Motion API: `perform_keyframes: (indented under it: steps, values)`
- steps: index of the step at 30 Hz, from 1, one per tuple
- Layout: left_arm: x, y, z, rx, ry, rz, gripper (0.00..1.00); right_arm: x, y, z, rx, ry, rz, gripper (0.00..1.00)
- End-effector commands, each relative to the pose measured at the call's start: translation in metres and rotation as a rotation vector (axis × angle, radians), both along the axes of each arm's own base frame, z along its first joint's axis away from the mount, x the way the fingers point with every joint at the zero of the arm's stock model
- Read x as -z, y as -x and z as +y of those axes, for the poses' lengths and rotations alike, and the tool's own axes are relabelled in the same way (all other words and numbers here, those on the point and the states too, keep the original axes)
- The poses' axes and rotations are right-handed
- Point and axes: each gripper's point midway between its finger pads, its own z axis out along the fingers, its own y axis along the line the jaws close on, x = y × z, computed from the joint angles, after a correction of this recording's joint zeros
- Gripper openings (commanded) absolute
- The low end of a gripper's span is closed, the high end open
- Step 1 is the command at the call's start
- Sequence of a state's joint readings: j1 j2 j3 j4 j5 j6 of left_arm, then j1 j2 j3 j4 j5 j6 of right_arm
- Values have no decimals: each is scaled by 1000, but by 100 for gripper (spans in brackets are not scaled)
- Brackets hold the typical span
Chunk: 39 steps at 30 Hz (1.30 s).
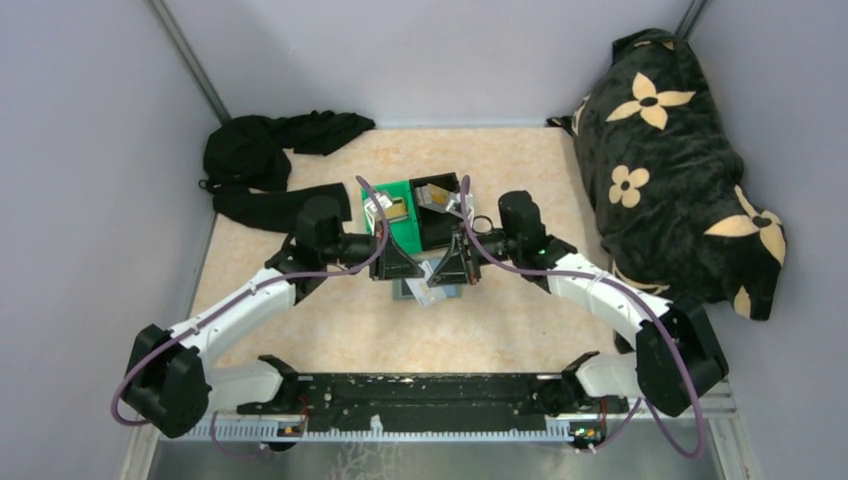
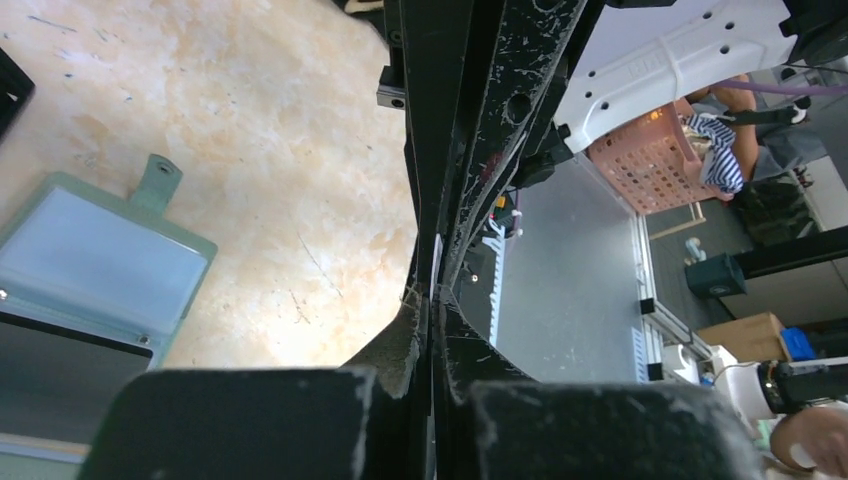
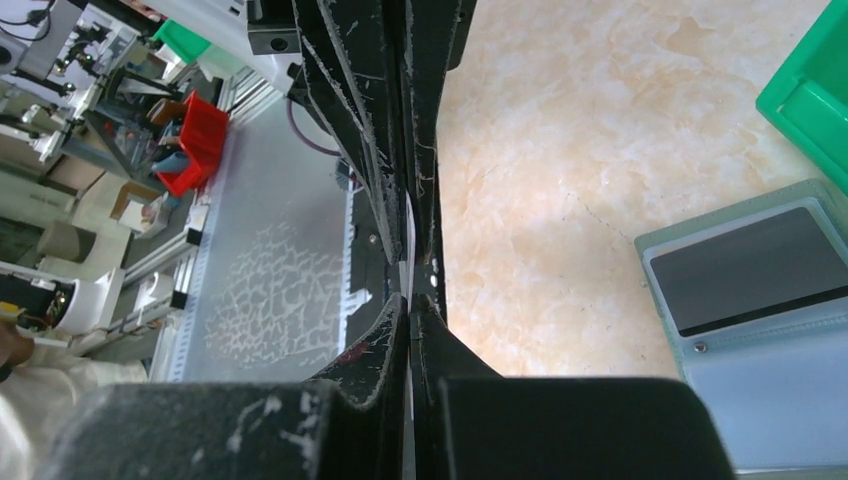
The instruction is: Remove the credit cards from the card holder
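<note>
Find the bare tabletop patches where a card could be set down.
Free: the wide strip between the card holder and the base rail; the far strip behind the green bin and black bin; the stretch between black bin and flowered blanket. Crowded: the centre around the bins, and the far-left corner under the black cloth.

Glossy marbled table [image 2: 260, 150], matt card holder [image 2: 100, 262]

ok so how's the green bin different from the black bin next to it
Colour: the green bin is bright green, while the black bin is black. Position: from the top camera the green bin sits on the left and the black bin on its right, side by side. Shared: both are open-topped bins of similar size, standing just beyond the card holder.
</note>
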State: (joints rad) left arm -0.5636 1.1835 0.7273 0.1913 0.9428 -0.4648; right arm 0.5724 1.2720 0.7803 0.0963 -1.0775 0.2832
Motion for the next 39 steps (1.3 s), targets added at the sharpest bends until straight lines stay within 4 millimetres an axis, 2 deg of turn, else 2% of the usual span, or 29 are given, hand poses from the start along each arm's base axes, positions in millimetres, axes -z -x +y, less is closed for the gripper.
perform_keyframes:
  steps: [1, 2, 3, 4, 6, 7, 10, 13, 15, 20, 30, 34, 39]
  values:
    - [-7, -17, -1, -98, -29, -49, 0, -36, -2, 2, -13, -74, -111, 0]
    - [-7, -23, 1, -132, -32, -51, 0, -36, -4, 2, 0, -72, -110, 0]
    - [-10, -27, 2, -166, -32, -57, 0, -36, -9, 2, 37, -62, -113, 7]
    - [-15, -33, 3, -199, -29, -62, 0, -35, -21, 1, 113, -43, -117, 20]
    - [-25, -45, 4, -260, -15, -75, 0, -33, -59, -16, 357, -8, -140, 29]
    - [-30, -53, 5, -301, -13, -80, 0, -35, -76, -29, 467, -13, -150, 40]
    - [-37, -83, 13, -476, -39, -74, 0, -43, -109, -71, 730, -22, -176, 44]
    - [-39, -114, 23, -651, -53, -52, 0, -46, -129, -105, 956, 24, -209, 44]
    - [-41, -132, 26, -738, -27, -33, 0, -45, -135, -113, 1008, 61, -216, 43]
    - [-31, -185, 25, -934, -12, 26, 0, -34, -144, -109, 1001, 110, -180, 42]
    - [4, -286, -10, -1105, -137, -26, 0, -15, -154, -107, 988, 181, -158, 42]
    - [16, -303, -21, -1172, -208, -81, 0, -3, -156, -114, 1012, 220, -154, 41]
    - [37, -309, -28, -1233, -252, -49, 0, 6, -153, -116, 1013, 237, -133, 41]
